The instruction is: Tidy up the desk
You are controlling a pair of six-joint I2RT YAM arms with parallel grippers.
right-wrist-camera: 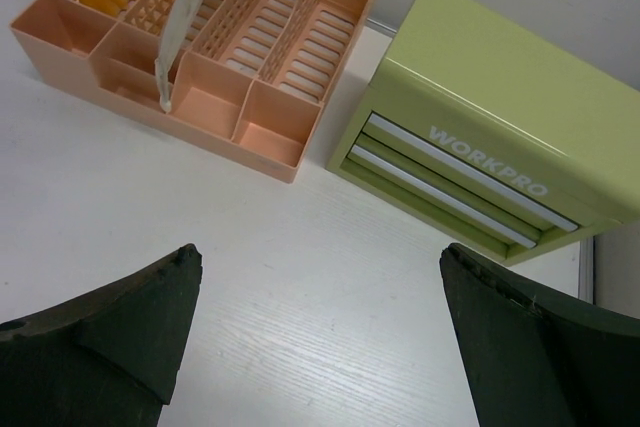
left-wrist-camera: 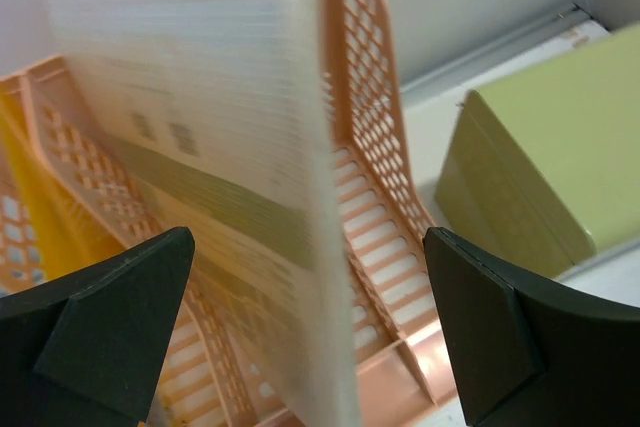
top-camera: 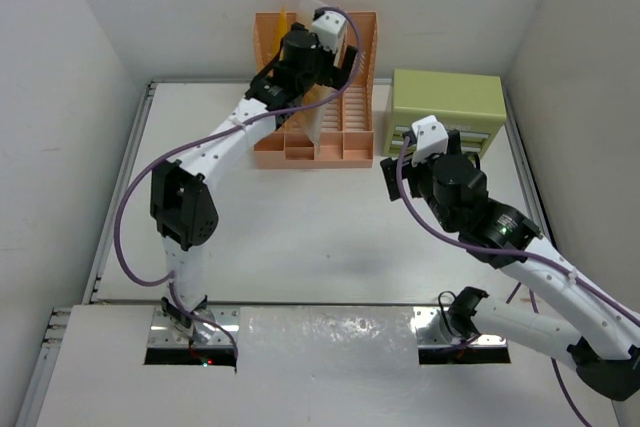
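Left tool (left-wrist-camera: 310, 247) is hanging spread around a sheet (left-wrist-camera: 220, 127) in the rack (left-wrist-camera: 375, 147); right tool (right-wrist-camera: 320, 257) is hovering spread above the bench (top-camera: 300, 237).

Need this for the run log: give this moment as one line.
left end effector: open, straddling sheet in rack | right end effector: open, above desk by drawer box

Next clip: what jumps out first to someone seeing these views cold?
The left hand reaches over the peach file rack at the far edge of the desk, its open fingers either side of a pale printed sheet standing in a slot. To the rack's right sits a green WORKPRO drawer box, with the right hand open above the desk before it.
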